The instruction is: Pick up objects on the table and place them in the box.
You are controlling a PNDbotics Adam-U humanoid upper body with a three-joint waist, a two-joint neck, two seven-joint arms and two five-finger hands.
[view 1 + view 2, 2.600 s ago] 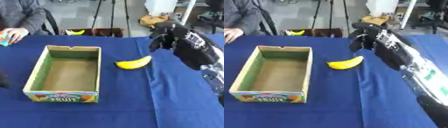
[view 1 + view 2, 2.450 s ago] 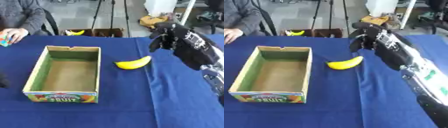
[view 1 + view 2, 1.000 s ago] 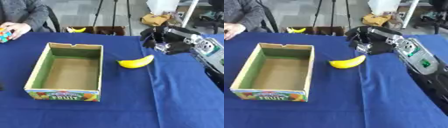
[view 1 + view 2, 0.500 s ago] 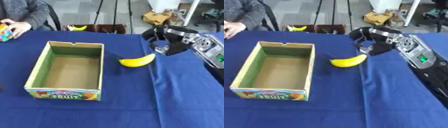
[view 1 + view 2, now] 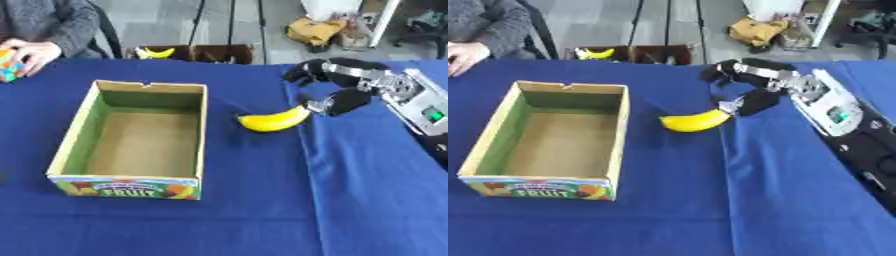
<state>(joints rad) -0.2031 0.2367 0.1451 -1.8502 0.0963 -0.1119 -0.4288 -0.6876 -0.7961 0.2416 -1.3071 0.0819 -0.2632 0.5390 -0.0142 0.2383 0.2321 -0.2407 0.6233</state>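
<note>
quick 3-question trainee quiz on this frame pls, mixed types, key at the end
1. True or false: the banana lies inside the box.
2. Which hand is at the banana: A) left B) right?
3. Fill in: the box holds ____.

Key:
1. False; it lies on the blue table, right of the box.
2. B; the right hand has its thumb at the banana's tip, fingers arched above it, not closed on it.
3. Nothing.

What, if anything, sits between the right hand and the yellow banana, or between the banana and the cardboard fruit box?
Nothing visible. The right hand is at the yellow banana's right tip, and only bare blue tablecloth separates the banana from the open cardboard fruit box.
</note>
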